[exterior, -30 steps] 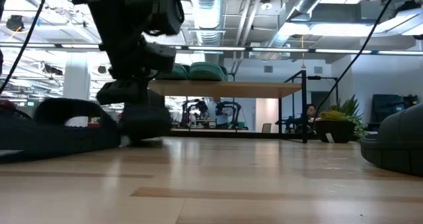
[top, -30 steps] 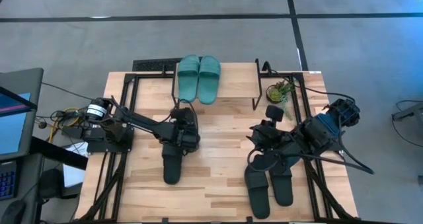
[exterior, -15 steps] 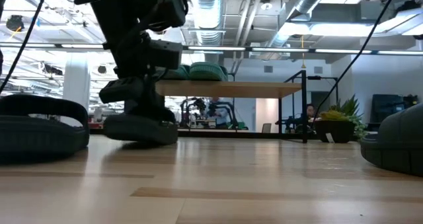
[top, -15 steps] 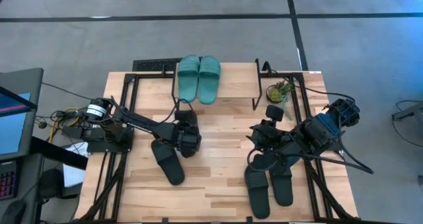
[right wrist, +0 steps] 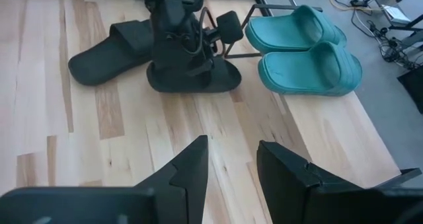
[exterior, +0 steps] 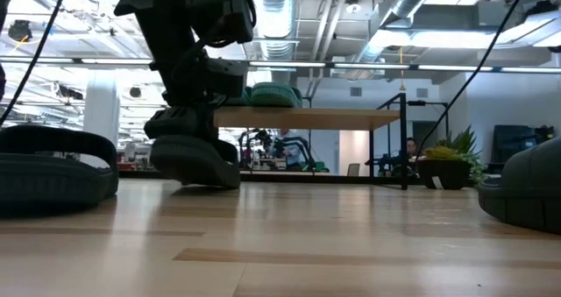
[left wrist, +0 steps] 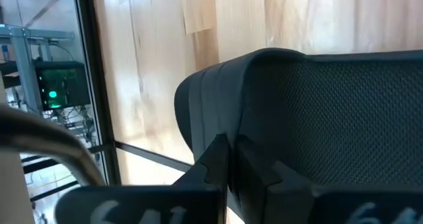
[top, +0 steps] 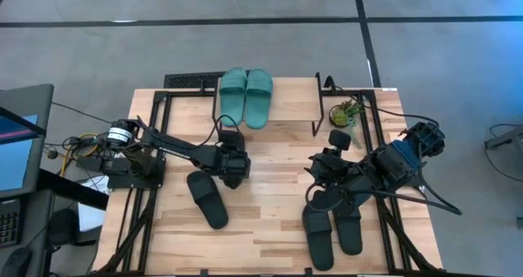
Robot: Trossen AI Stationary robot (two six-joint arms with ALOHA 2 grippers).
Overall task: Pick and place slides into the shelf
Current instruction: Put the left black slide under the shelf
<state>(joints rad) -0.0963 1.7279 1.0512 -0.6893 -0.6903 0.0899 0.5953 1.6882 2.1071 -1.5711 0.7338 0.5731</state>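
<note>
My left gripper (top: 233, 164) is shut on a black slide (right wrist: 198, 82), which shows under it in the low view (exterior: 193, 161). The second black slide (top: 207, 199) lies flat on its sole on the table, near-left of that gripper. The teal-green pair (top: 245, 97) lies on the top board of the shelf (exterior: 307, 117). My right gripper (right wrist: 231, 168) hangs open over the table's right half. Another black pair (top: 331, 228) lies on the table partly under the right arm. My left gripper pinches the black slide by its wide strap (left wrist: 218, 128) between the two fingers, coming from above and pointing down. The slide hangs tilted below the fingers, one end lower, close over the table. Whether that low end (exterior: 219, 181) touches the wood, I cannot tell.
A small potted plant (top: 347, 113) stands by the shelf's right legs. The shelf's thin black legs (top: 317, 105) frame the space under the board. Bare wood lies between the two arms (top: 274, 187). A monitor (top: 16, 138) stands off the table's left edge.
My left gripper has moved only a little, at the same height, carrying one black slide with it. The other black slide, which lay right against it, has turned about on the table and now lies apart, at a slant.
</note>
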